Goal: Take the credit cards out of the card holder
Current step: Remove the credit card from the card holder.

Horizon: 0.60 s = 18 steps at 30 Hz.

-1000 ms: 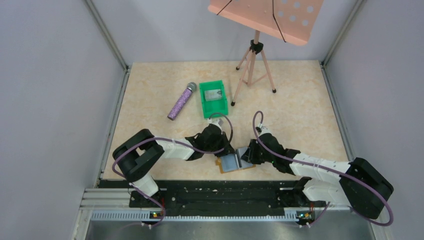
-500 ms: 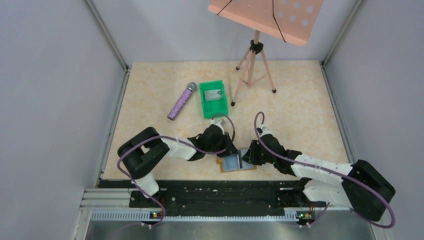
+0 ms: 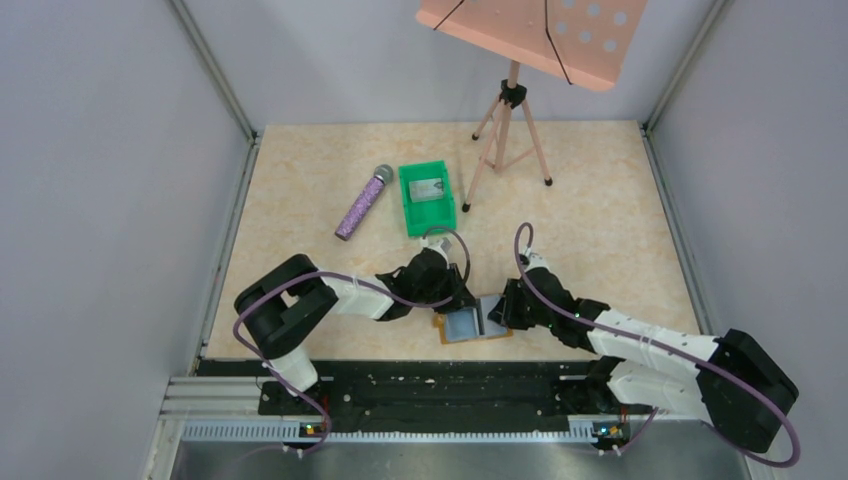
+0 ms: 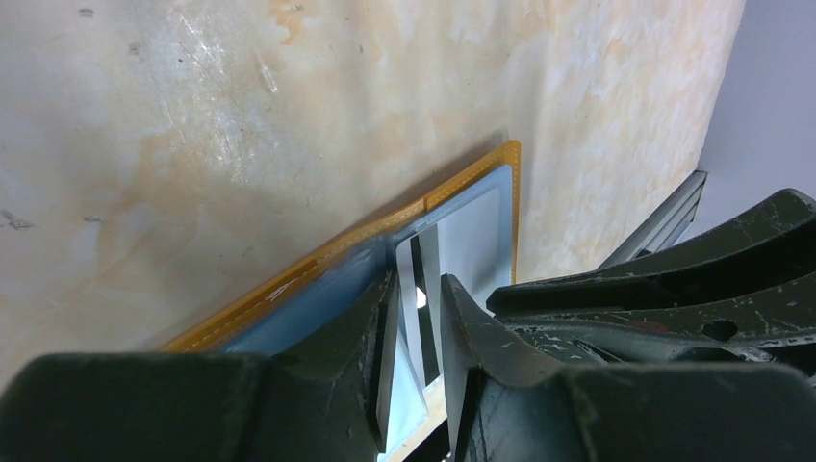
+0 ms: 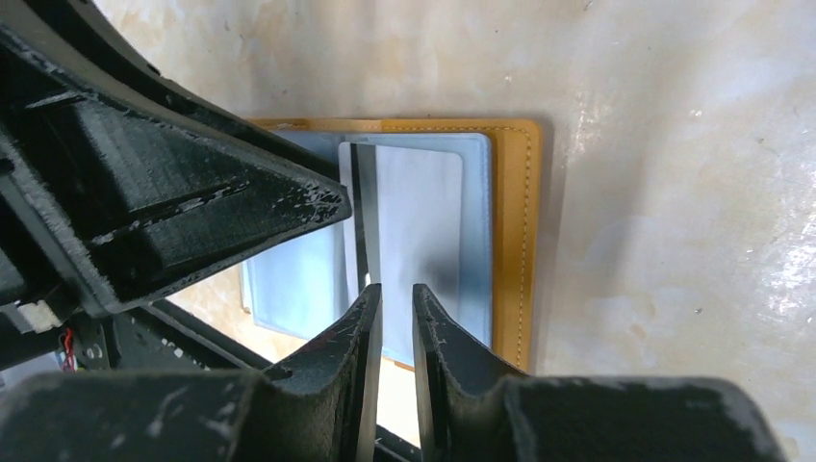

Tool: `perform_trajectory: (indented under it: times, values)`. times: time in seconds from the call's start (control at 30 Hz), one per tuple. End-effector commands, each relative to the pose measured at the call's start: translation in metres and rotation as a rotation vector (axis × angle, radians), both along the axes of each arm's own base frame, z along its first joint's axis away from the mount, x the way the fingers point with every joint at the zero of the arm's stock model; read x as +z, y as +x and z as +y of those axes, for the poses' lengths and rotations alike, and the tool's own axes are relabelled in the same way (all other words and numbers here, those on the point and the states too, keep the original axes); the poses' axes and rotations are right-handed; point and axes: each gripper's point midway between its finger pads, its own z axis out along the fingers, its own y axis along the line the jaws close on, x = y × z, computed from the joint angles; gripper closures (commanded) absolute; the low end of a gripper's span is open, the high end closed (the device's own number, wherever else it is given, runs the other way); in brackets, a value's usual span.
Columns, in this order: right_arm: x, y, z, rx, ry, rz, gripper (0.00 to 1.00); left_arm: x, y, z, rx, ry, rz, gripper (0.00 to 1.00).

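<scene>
Noting tan card holder (image 3: 470, 328) open, blue-grey pockets up, at table's (image 3: 600, 200) near edge between both grippers. Finding left gripper (image 4: 420, 289) narrow, fingers parted at silvery credit card (image 4: 408, 265); right gripper (image 5: 395, 289) narrow, grasp not discernible.

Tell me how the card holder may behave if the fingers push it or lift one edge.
The card holder looks thin and light, so it would probably slide on the smooth table if pushed. Lying open and flat, it should not roll. Its stitched leather probably bends, so lifting one edge may fold it.
</scene>
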Motion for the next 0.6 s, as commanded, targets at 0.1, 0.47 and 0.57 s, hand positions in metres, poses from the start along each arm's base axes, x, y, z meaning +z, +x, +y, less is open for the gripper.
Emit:
perform_trajectory:
  times: [0.1, 0.47, 0.57]
  values:
    - [-0.002, 0.013, -0.006, -0.048, -0.054, -0.013, 0.82, 0.006, 0.0, 0.01, 0.005, 0.056, -0.021, 0.69]
    - [-0.014, 0.007, -0.012, -0.056, -0.07, 0.005, 0.83, -0.009, -0.001, 0.003, -0.019, 0.057, -0.015, 0.68]
    - [-0.016, 0.006, -0.015, -0.063, -0.068, 0.006, 0.83, -0.009, -0.004, 0.001, -0.025, 0.027, -0.01, 0.69]
